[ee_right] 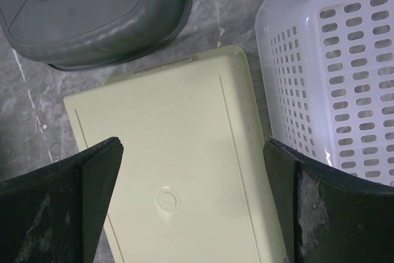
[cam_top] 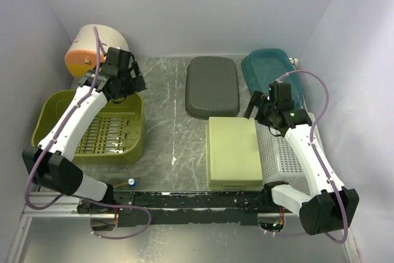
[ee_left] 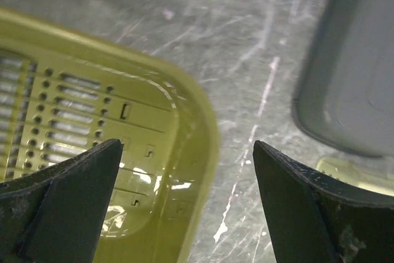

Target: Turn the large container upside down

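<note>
Shows the large container [cam_top: 136, 143] upright at nine o'clock, slotted floor exposed. Finds left gripper [ee_left: 188, 146] spread wide over its one-o'clock corner, right gripper [ee_right: 192, 143] agape above pale tray [ee_right: 166, 170] beside white basket [ee_right: 345, 78].

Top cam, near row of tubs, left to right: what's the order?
large container → pale green tray → white perforated basket. The grey tub and teal bin sit farther back and overlap these across, so both are left out.
</note>
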`<move>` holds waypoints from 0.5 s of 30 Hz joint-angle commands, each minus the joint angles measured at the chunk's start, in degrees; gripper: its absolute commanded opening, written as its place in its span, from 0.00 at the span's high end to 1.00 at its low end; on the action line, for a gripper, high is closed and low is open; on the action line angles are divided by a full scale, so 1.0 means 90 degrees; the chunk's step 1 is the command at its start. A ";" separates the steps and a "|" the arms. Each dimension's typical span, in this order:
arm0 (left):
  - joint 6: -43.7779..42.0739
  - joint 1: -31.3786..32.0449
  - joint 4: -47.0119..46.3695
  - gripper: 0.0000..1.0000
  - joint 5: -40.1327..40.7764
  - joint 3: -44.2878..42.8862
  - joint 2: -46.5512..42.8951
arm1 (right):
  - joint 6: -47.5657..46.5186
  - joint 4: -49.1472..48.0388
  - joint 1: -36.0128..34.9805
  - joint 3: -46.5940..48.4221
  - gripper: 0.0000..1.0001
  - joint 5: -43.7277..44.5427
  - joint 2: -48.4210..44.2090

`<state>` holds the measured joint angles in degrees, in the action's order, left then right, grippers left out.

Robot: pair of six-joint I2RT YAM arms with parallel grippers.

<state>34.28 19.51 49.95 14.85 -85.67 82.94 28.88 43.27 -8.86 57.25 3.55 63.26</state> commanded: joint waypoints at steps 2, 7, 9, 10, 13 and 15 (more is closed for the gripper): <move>0.1423 -0.0771 0.0316 0.05 0.0898 0.0369 -0.0065 | -0.0125 -0.0055 0.0028 0.0071 0.00 -0.0187 -0.0235; 0.1707 -0.1612 0.0158 0.07 0.0854 0.0338 0.0362 | -0.0161 -0.0242 0.0028 0.0053 0.00 -0.0525 -0.0272; 0.1805 -0.1763 0.0040 0.07 0.0846 0.0290 0.0483 | -0.0212 -0.0228 0.0028 0.0067 0.00 -0.0532 -0.0265; 0.1823 -0.1828 -0.0076 0.06 0.0801 0.0274 0.0568 | -0.0225 -0.0203 0.0028 0.0073 0.00 -0.0531 -0.0267; 0.1861 -0.2152 -0.0432 0.06 0.0684 0.0300 0.0828 | -0.0255 -0.0229 0.0028 0.0053 0.00 -0.0591 -0.0321; 0.1778 -0.2334 -0.0611 0.10 0.0493 0.0255 0.1059 | -0.0255 -0.0237 0.0028 0.0045 0.00 -0.0639 -0.0351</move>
<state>49.41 1.54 49.67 20.80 -82.52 89.73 27.57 42.50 -8.84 57.32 -0.91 61.49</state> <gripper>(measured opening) 0.927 0.999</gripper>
